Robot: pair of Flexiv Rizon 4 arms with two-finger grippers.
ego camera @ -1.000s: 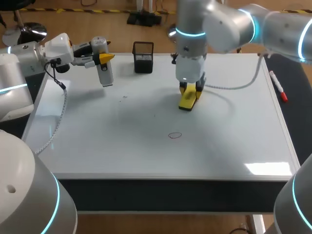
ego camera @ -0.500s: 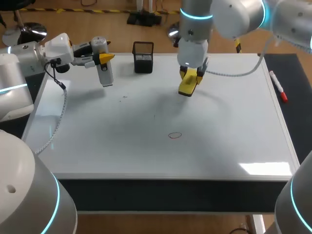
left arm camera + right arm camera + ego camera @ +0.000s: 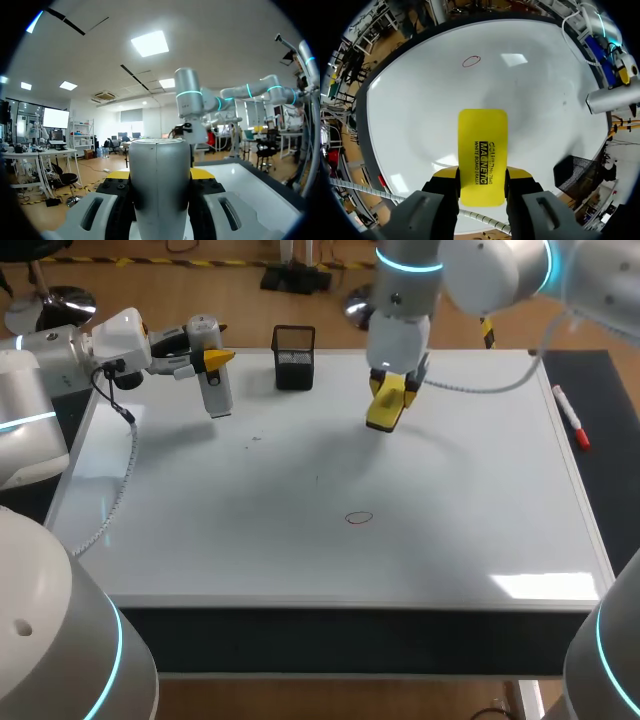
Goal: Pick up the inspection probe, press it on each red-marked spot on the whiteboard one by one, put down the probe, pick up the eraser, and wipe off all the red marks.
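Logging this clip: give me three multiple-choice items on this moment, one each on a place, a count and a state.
1. The black mesh holder stands: A) near the white whiteboard's far edge B) at its middle C) at its near edge.
2. Red ring marks on the whiteboard: A) none B) one C) three.
3. The right gripper is: A) open B) shut on the yellow rectangular eraser C) out of view.
Answers: 1 A, the head view shows it by the far rim; 2 B, a single red ring shows; 3 B, both fingers clamp the eraser's sides.
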